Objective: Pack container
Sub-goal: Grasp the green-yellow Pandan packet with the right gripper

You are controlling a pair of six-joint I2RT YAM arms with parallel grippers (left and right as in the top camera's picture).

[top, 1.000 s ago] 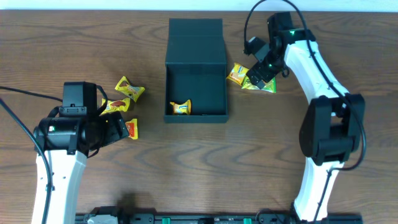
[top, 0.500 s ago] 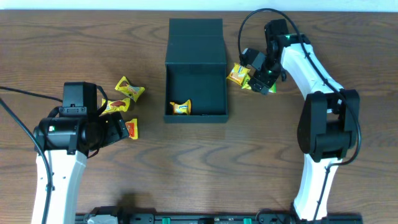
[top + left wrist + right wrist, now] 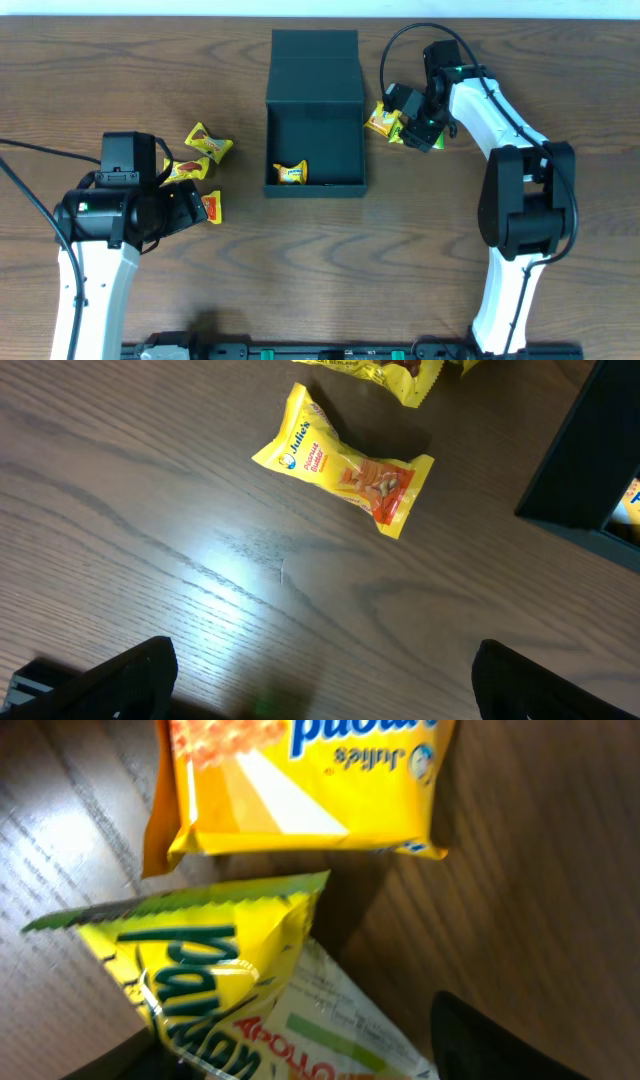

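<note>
The right gripper (image 3: pixel 420 128) is closing in on the green-edged packet (image 3: pixel 200 985) lying just right of the container (image 3: pixel 318 130), having come down toward it from above. Its jaws are narrowing around the packet, though I cannot tell whether they are gripping it yet. The left gripper (image 3: pixel 320 685) is waiting left of the container, jaws wide apart, near three yellow packets (image 3: pixel 208 143). The container is sitting open between the two arms, its lid flap thrown back, with a lone packet (image 3: pixel 291 173) lying inside, so the packing is likely only starting. The brown wood-grain counter (image 3: pixel 320 270) is filling the view, with only a pale strip showing beyond the container.
</note>
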